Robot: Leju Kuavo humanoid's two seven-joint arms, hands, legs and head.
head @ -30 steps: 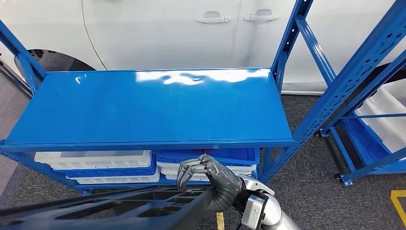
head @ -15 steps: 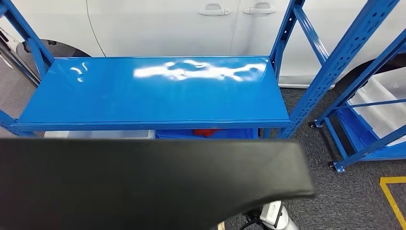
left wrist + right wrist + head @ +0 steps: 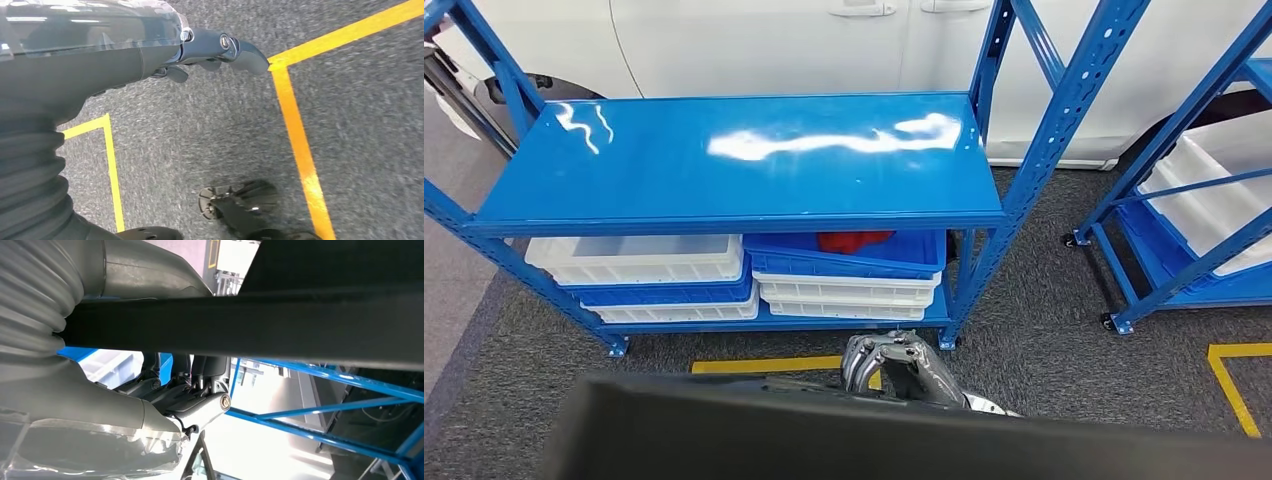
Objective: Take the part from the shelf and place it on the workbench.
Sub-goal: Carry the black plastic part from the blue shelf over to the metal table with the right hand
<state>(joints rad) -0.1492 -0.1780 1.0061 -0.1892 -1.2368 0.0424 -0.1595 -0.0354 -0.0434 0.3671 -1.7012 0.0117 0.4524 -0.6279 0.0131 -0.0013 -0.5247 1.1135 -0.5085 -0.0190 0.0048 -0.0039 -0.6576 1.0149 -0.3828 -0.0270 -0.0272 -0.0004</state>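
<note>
A large black moulded part [image 3: 824, 430] stretches across the bottom of the head view, in front of the blue shelf [image 3: 744, 150], whose top board is bare. My right hand [image 3: 894, 362] grips the part's far edge, its fingers curled over it. In the right wrist view the part [image 3: 280, 325] crosses as a dark bar, with my right hand [image 3: 190, 390] wrapped around it. My left hand [image 3: 150, 55] hangs above grey carpet with its fingers apart and nothing in it.
White and blue bins [image 3: 844, 285] sit on the shelf's lower level, one with a red item [image 3: 854, 240]. A white car [image 3: 754, 40] stands behind. A second blue rack [image 3: 1194, 200] is at the right. Yellow floor lines [image 3: 764, 365] mark the carpet.
The whole view has pulled back from the shelf, so its lower bins and the floor now show. The black part, which covered the lower half of the picture, now lies lower, still in my right hand.
</note>
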